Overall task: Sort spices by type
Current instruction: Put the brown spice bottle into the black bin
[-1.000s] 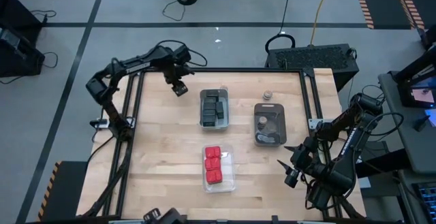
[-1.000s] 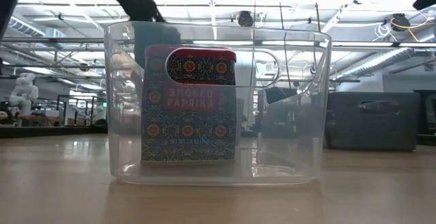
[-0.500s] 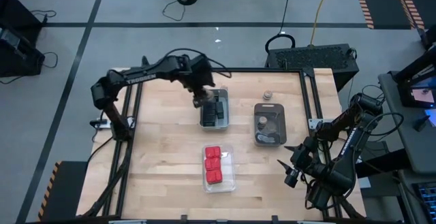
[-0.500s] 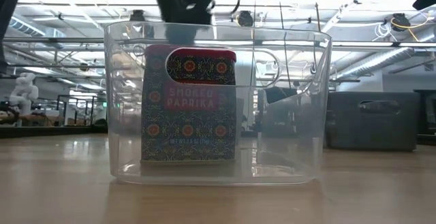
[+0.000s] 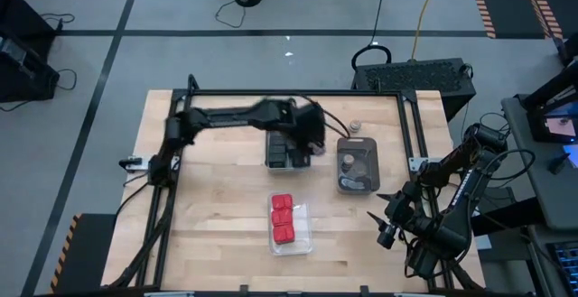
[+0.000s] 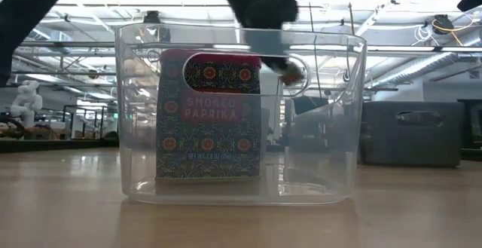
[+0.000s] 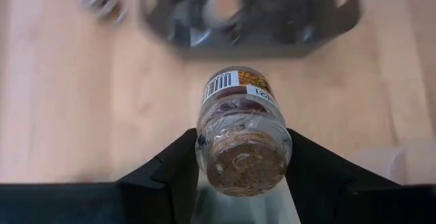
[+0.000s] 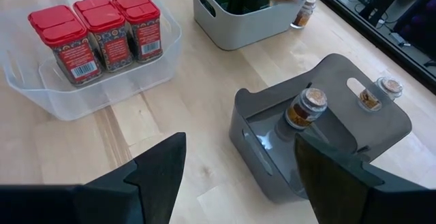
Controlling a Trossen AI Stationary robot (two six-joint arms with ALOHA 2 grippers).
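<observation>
My left gripper (image 5: pixel 315 140) hangs over the gap between the tray of dark blocks (image 5: pixel 284 143) and the dark smoky tray (image 5: pixel 358 164). It is shut on a small clear jar (image 7: pixel 242 132) with a tan cork top, which also shows as a blurred jar (image 8: pixel 303 9) in the right wrist view. One jar (image 8: pixel 306 108) stands inside the smoky tray, and another jar (image 5: pixel 354 126) stands on the table beyond it. Three red blocks (image 8: pixel 95 30) stand in a clear tray (image 5: pixel 291 222). My right gripper (image 8: pixel 238 183) waits open near the table's right near corner. My left gripper pinches the jar between its two fingers (image 7: pixel 178 173), one on each side of the glass just under the cork top (image 7: pixel 243 163). The fingers come from above. The jar is lifted clear of the table, cork end up toward the wrist, its labelled base (image 7: pixel 237 82) pointing down.
The dark-block tray sits right beside my left gripper, near the table's middle. The smoky tray's handle wall (image 8: pixel 354 88) rises on its far side. Bare wood lies left of the trays (image 5: pixel 217 189). In the low view the clear tray (image 6: pixel 239 112) with a paprika block fills the front.
My left arm has swept from the table's far left corner toward the right, passing over the dark-block tray, and now hangs just short of the smoky tray. The right arm has kept still.
</observation>
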